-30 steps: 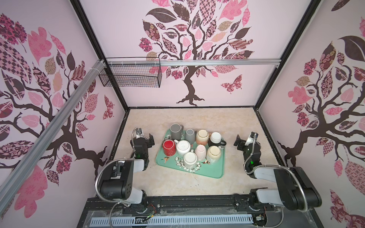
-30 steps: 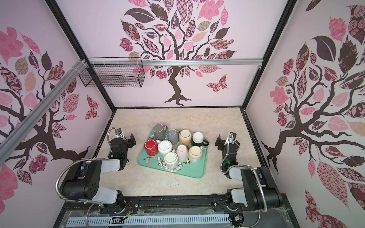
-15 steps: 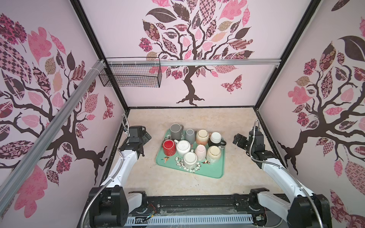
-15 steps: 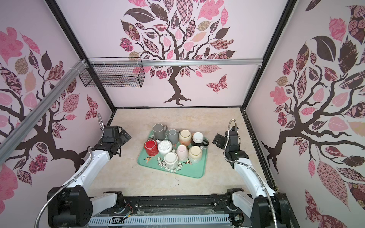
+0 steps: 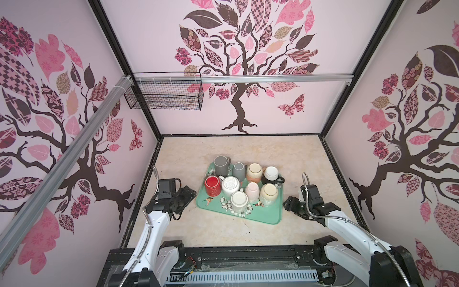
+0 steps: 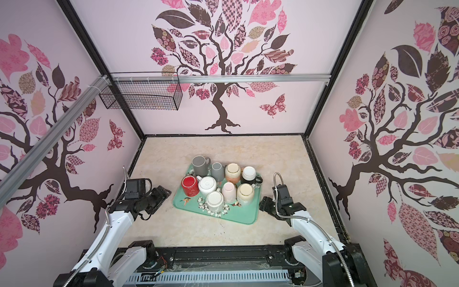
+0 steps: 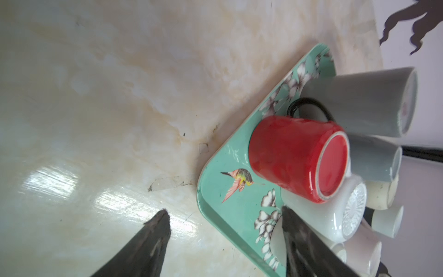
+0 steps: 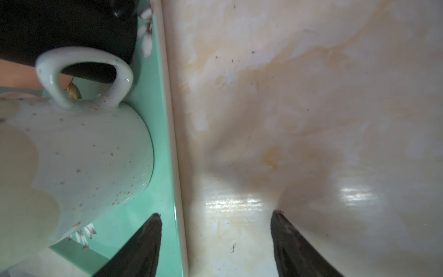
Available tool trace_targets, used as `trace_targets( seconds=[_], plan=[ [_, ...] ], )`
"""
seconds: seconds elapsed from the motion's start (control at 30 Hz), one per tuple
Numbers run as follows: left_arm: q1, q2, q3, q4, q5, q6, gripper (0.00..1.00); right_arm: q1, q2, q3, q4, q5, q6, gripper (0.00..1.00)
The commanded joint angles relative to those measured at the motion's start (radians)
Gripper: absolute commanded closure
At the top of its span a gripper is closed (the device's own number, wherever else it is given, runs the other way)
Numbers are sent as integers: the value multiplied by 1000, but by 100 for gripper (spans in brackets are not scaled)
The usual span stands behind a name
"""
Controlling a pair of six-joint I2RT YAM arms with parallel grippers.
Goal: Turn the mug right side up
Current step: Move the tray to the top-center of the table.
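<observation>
worktop [image 5: 223,149]: glossy marbled beige slab, glare patches in both wrist views.
left gripper [image 5: 186,196]: near the worktop's left edge, just beside the tray's left edge. Tapered black fingers [image 7: 153,239] stand wide apart, nothing between them.
tray [image 5: 263,218]: teal, rounded corners, raised rim, white blossom and bird print. It sits mid-worktop, skewed to the edges.
mugs: nine on the tray, tightly packed, all base-up; can't tell which one the task means.
red mug [image 5: 212,185]: glossy glaze, pale unglazed foot ring, dark loop handle [image 7: 309,108]. At the tray's left edge, closest to the left claw.
large grey mug [image 5: 221,165]: matte, straight cylinder, back left corner.
white ribbed mug [image 5: 230,185]: radial ribs on the base – touching the red one.
small grey mug [image 5: 239,170]: matte, back row.
plain white mug [image 5: 239,200]: smooth, nearest the front edge.
pink mug [image 5: 252,191]: pale, rounded.
peach mug [image 5: 254,172]: cream base, back row.
speckled mug [image 5: 268,193]: cream glaze with pastel flecks, thick loop handle [image 8: 84,74]. At the right edge.
black mug [image 5: 271,174]: white base, back right corner.
right gripper [image 5: 289,202]: just beside the tray's right edge – fingers [image 8: 294,242] spread wide, empty. The rim runs between them in the wrist view.
</observation>
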Motion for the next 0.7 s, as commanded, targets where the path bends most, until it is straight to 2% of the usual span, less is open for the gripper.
trace_targets(
  seconds=[0.0, 0.17, 0.33, 0.43, 0.6, 0.67],
  plan=[
    [2, 48, -24, -28, 47, -5, 26, 5, 37, -5, 39, -58, 12, 33],
    [2, 124, -43, -1, 48, -36, 32, 6, 107, 3, 89, -79, 2, 51],
    [15, 217, -102, 167, 64, -59, 49, 6, 209, 41, 118, -116, -34, 58],
    [16, 290, -104, 234, 123, -57, 52, 7, 269, 62, 131, -145, -49, 60],
    [15, 362, -119, 321, 181, -71, 60, 7, 339, 73, 167, -145, -53, 71],
    [13, 375, -117, 335, 189, -70, 66, 7, 370, 84, 178, -138, -54, 79]
  ],
)
